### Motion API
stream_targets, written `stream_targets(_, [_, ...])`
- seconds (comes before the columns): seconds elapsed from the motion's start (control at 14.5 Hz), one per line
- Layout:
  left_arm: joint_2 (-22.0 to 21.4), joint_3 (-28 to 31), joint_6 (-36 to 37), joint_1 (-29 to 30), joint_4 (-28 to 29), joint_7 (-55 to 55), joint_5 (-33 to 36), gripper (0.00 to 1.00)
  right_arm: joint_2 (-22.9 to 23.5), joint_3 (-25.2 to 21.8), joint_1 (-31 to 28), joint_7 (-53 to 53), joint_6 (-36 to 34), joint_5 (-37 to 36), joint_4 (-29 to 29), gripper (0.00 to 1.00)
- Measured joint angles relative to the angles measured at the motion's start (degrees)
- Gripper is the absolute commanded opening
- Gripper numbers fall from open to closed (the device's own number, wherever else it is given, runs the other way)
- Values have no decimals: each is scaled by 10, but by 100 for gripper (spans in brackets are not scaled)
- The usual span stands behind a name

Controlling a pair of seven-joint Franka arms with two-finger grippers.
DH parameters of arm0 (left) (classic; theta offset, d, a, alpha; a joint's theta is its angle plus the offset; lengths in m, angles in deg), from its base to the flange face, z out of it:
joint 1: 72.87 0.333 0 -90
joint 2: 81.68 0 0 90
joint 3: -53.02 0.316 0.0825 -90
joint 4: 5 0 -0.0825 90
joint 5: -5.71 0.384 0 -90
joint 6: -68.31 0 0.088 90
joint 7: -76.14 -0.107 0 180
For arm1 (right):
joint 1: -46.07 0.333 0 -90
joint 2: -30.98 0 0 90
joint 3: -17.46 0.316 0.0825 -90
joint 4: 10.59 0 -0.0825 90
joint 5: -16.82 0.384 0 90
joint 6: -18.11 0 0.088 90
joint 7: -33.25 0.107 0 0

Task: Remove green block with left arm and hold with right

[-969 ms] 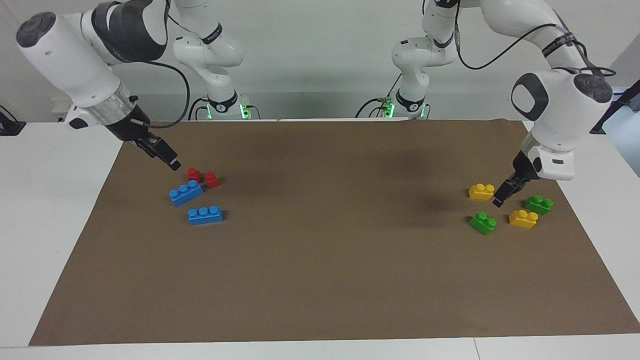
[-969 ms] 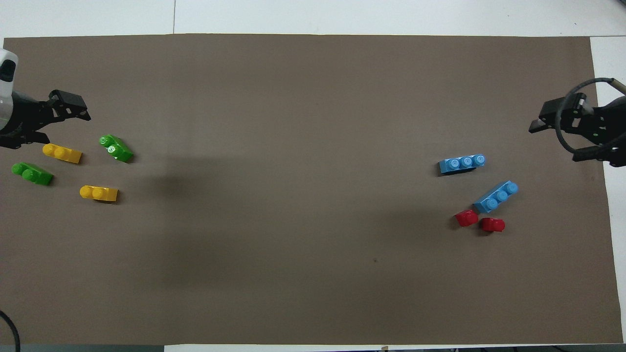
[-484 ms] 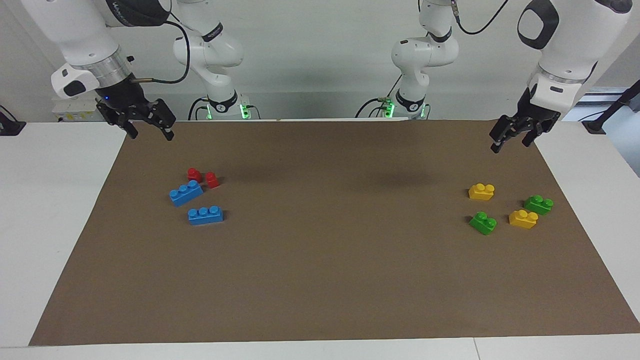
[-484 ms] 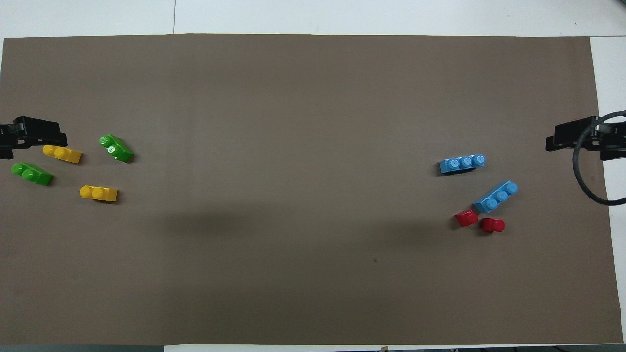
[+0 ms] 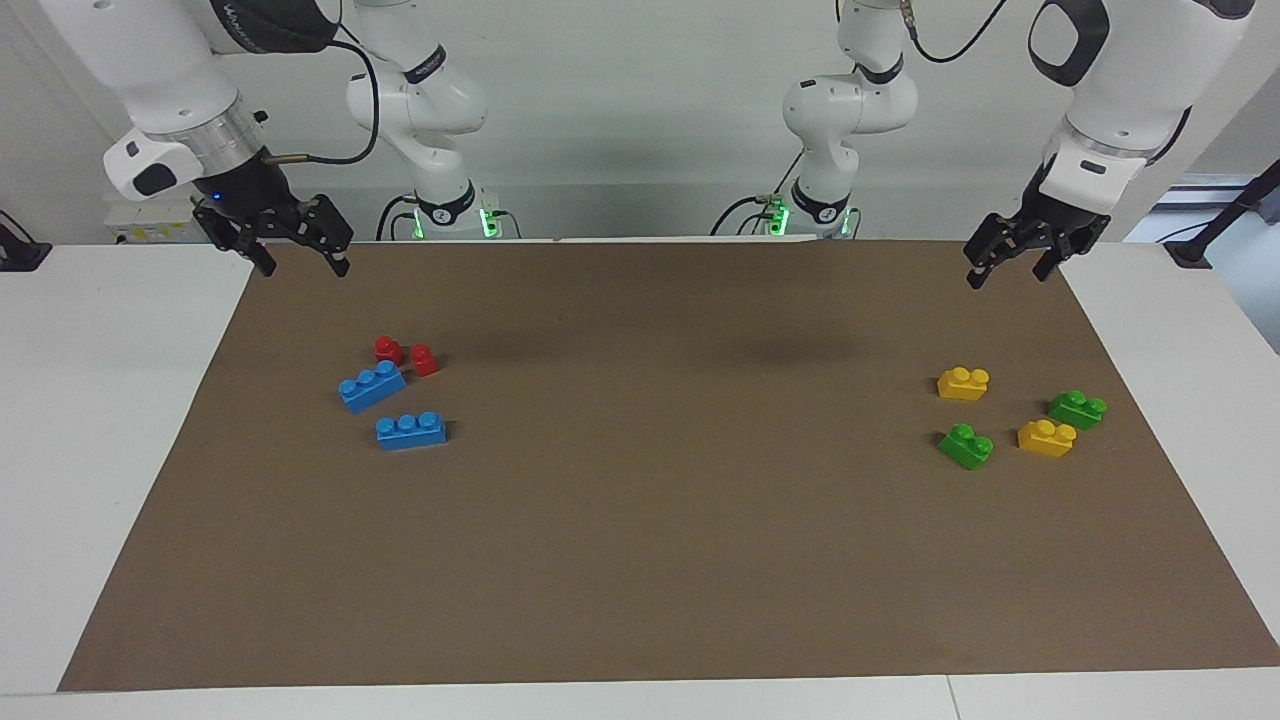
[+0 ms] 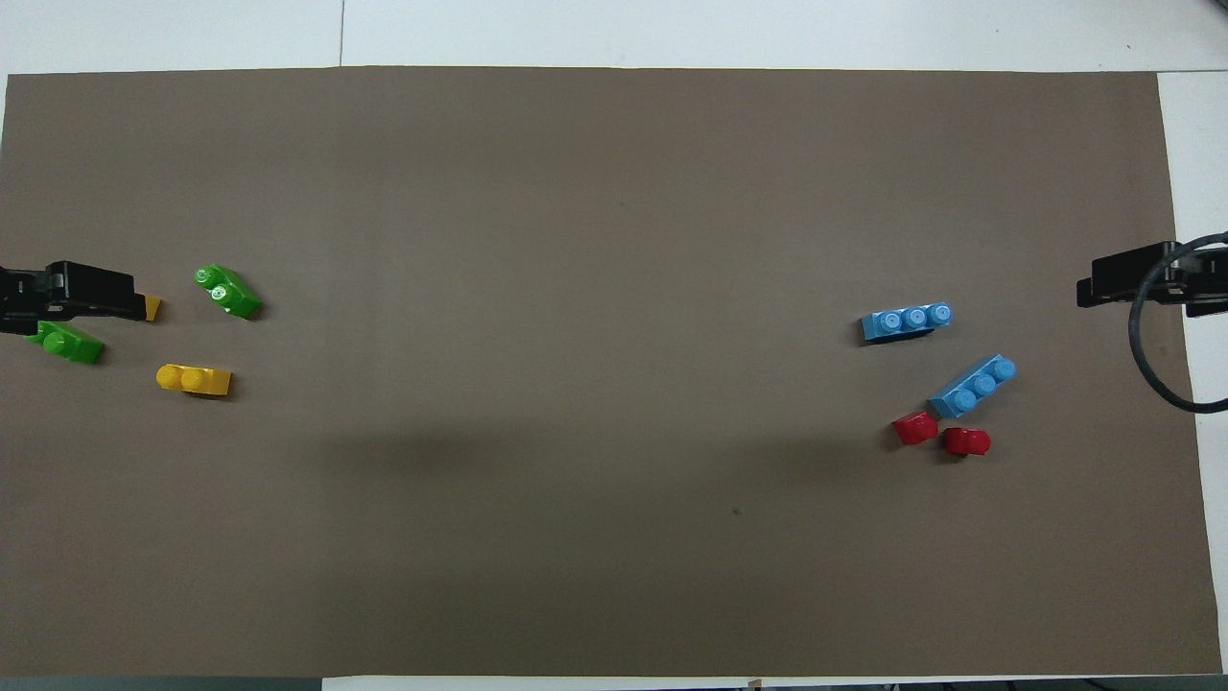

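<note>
Overhead view cuts both grippers at the frame edges; the left gripper [image 6: 72,297] hides most of one yellow brick [image 6: 151,308]. Green block [image 5: 966,445] lies free at the facing view's right, beside a darker green brick [image 5: 1077,409]. Left gripper [image 5: 1008,265] and right gripper [image 5: 300,260] hang raised, fingers spread, empty.

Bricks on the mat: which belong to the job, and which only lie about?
Job: green block; left gripper and right gripper, both raised, open.
Lying about: darker green brick; two yellow bricks; two blue bricks; two red bricks.
</note>
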Motion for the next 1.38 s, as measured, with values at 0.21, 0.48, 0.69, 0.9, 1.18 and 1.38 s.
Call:
stream_targets(0.21, [0, 0, 9, 0, 0, -13, 0, 100, 0, 0, 0, -7, 0, -2, 0, 100])
stream_targets(0.48, [0, 0, 11, 0, 0, -18, 0, 100, 0, 0, 0, -12, 0, -2, 0, 100])
stream_targets(0.69, [0, 0, 11, 0, 0, -18, 0, 100, 0, 0, 0, -16, 2, -6, 0, 100])
stream_targets(0.9, [0, 0, 11, 0, 0, -18, 0, 100, 0, 1, 0, -30, 3, -28, 0, 100])
stream_targets(1.18, [0, 0, 11, 0, 0, -19, 0, 100, 0, 1, 0, -33, 3, -29, 0, 100])
stream_targets(1.38, [0, 0, 11, -1, 0, -20, 0, 100, 0, 1, 0, -33, 3, -29, 1, 100])
